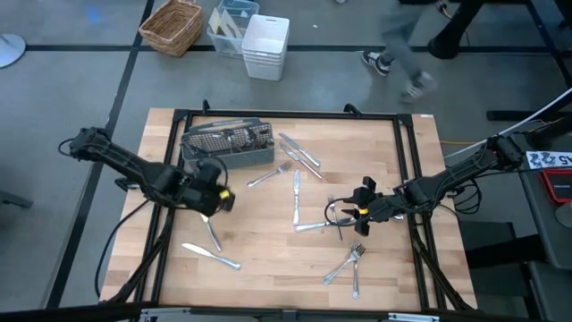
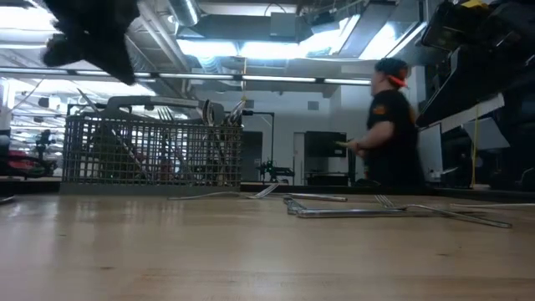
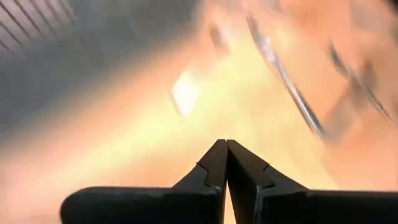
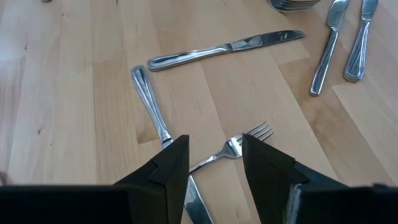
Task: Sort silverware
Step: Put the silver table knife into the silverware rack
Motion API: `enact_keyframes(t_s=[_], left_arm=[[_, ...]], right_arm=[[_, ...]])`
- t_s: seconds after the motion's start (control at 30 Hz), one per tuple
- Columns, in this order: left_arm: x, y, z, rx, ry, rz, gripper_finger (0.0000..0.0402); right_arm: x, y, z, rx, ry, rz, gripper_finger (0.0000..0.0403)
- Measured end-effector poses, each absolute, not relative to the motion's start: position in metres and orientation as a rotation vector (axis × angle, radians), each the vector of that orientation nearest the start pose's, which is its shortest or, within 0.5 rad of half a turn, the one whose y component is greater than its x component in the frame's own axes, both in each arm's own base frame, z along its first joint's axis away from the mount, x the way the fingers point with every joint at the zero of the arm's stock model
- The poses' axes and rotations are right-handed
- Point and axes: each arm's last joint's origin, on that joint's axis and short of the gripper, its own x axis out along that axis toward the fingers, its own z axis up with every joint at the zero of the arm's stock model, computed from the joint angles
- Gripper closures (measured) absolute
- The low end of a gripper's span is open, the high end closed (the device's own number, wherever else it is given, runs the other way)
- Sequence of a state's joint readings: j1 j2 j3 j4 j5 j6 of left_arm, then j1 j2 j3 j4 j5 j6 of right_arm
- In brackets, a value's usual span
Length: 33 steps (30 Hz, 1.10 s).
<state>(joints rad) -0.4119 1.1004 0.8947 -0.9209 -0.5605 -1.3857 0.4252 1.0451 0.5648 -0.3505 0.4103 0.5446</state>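
Silver forks and knives lie scattered flat on the wooden table (image 1: 259, 268). A grey wire-mesh caddy (image 1: 228, 143) at the far left holds several pieces upright and also shows in the low view (image 2: 150, 150). My left gripper (image 1: 213, 206) hovers near the caddy's near side, shut and empty (image 3: 225, 146). A utensil (image 1: 213, 235) lies just nearer than it. My right gripper (image 1: 345, 217) is open low over the table's right half. In the right wrist view (image 4: 214, 158) its fingers stand on either side of a fork (image 4: 233, 148), with a knife (image 4: 152, 106) beside it.
Two knives (image 1: 299, 152) and a fork (image 1: 268, 175) lie by the caddy, a knife (image 1: 296, 195) at the centre, two forks (image 1: 349, 264) at the near right and a knife (image 1: 211, 257) at the near left. Black rails (image 1: 411, 179) frame the table. A person (image 2: 393, 125) stands beyond.
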Motion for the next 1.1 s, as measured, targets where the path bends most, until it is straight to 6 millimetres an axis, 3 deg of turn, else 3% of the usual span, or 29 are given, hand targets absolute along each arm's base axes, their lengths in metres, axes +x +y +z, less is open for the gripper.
enact_keyframes(t_s=[0.17,0.37,0.57,0.77,0.9,1.1], left_arm=[[0.177,-0.083,0.261,-1.091,0.988,0.647,0.0398],[0.17,-0.099,0.252,-1.155,1.217,0.652,0.0399],[0.171,-0.106,0.247,-1.186,1.227,0.706,0.0375],[0.164,-0.104,0.23,-1.26,1.278,0.826,0.0316],[0.158,-0.1,0.213,-1.364,1.246,1.02,0.0285],[0.15,-0.095,0.193,-1.473,1.178,1.21,0.0277]], right_arm=[[0.183,0.07,0.202,0.181,0.732,-0.19,0.0251],[0.183,0.07,0.202,0.18,0.735,-0.189,0.0251],[0.183,0.071,0.202,0.182,0.741,-0.182,0.0251],[0.183,0.07,0.202,0.18,0.743,-0.181,0.0251],[0.182,0.07,0.201,0.176,0.749,-0.182,0.0251],[0.182,0.07,0.201,0.176,0.75,-0.182,0.0251]])
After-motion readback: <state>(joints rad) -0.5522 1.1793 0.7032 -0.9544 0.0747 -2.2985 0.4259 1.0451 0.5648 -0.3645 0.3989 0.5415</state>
